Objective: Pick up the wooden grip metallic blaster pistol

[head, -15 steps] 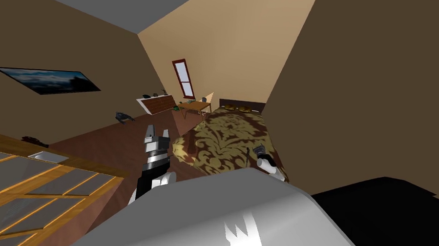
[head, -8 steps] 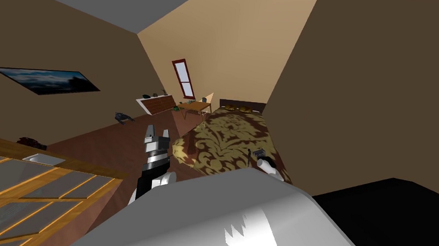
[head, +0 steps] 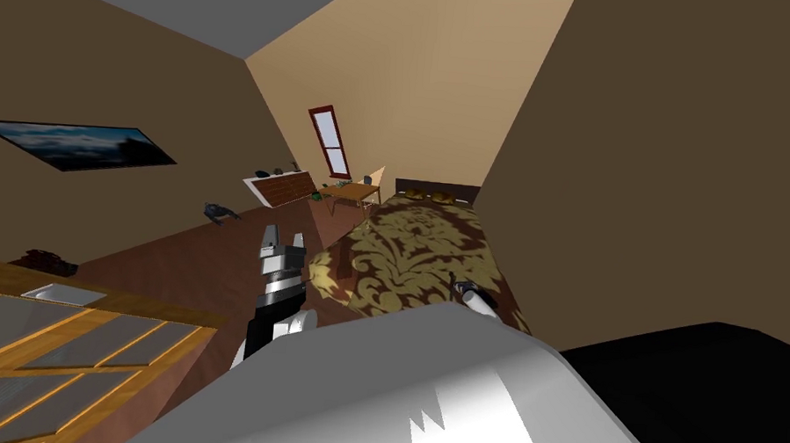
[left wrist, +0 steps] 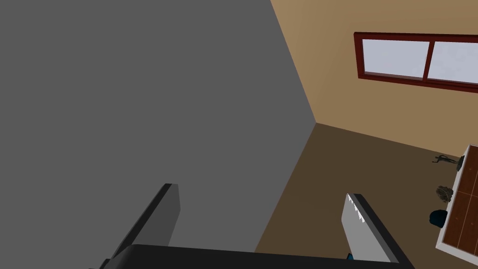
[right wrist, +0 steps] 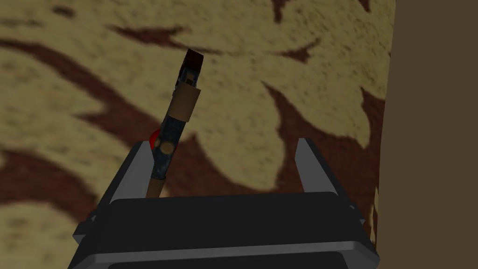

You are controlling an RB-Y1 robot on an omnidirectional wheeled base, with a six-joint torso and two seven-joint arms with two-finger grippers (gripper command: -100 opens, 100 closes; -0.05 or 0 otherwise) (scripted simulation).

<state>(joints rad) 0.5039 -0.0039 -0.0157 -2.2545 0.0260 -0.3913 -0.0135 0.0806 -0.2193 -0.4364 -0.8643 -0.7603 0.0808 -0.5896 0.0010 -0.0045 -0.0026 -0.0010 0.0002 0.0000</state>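
The blaster pistol [right wrist: 175,123] is long and thin, dark blue metal with a tan grip block and a red spot on its side. It lies on the gold and brown patterned bedspread [right wrist: 289,70]. My right gripper [right wrist: 221,145] hangs open over it, and the pistol's near end sits inside the gap, close against one finger [right wrist: 135,163]. In the head view the right gripper [head: 465,288] is low over the bed's near right part. My left gripper [head: 283,239] is raised over the floor beside the bed and stands open [left wrist: 261,210] with nothing between its fingers.
The bed [head: 418,243] runs away from me along the brown wall [head: 671,166] on the right. A wooden-framed glass top [head: 48,346] is at the lower left. A dresser [head: 280,186] and a small table [head: 350,191] stand at the far end. A black area [head: 724,381] lies at the right.
My right hand has moved down and closer to my chest over the bedspread. The head view has shifted slightly, sliding the glass top leftward. The left arm has stayed put.
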